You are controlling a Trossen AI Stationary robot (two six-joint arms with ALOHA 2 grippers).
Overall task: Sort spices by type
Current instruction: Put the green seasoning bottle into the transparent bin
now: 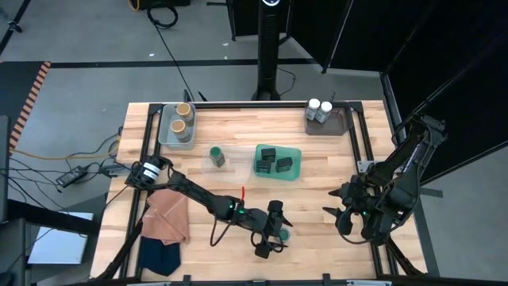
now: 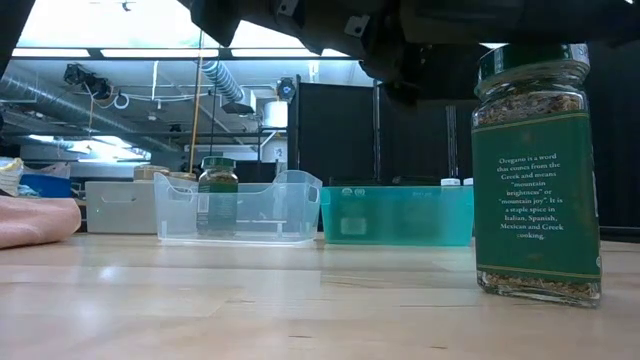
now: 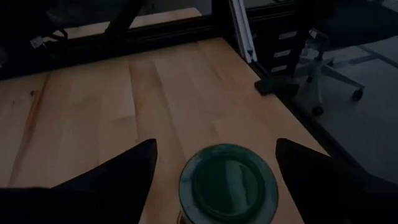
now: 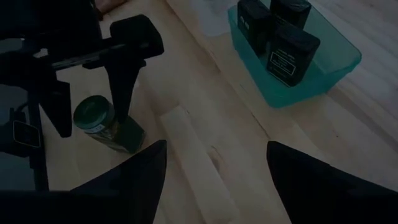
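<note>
The table (image 1: 238,143) is a butcher-block top of pale wood strips with a dark metal frame round its edges. Near the front edge, about midway along it, a green-lidded jar (image 1: 282,233) stands upright on the bare wood. It is a squarish clear glass jar of flaky dried herb with a glossy green label printed in white and a round, ribbed dark-green lid. The left gripper (image 1: 274,229) hangs over it with its two dark, wedge-shaped fingers spread wide on either side of the lid; whether they touch the glass I cannot tell.

The right gripper (image 1: 340,216) waits near the table's right edge toward the front, its jaws wide apart and holding nothing.

Toward the back, near the middle of the table, a teal tray (image 1: 295,162) of translucent plastic with rounded corners holds three small dark rectangular tins (image 1: 274,161) standing close together. Just beside it, on the side toward the left edge, a clear tray (image 1: 214,165) of thin see-through plastic holds a second green-lidded jar (image 1: 217,155). In the back left corner a grey tray (image 1: 164,127) carries two round tan-lidded jars (image 1: 182,117). In the back right corner a darker tray (image 1: 341,123) carries two round white-lidded jars (image 1: 321,108), set side by side.

At the front left corner lie a folded orange cloth (image 1: 167,216), soft and rumpled, and a navy cloth (image 1: 159,258) just beside it nearer the front edge.
</note>
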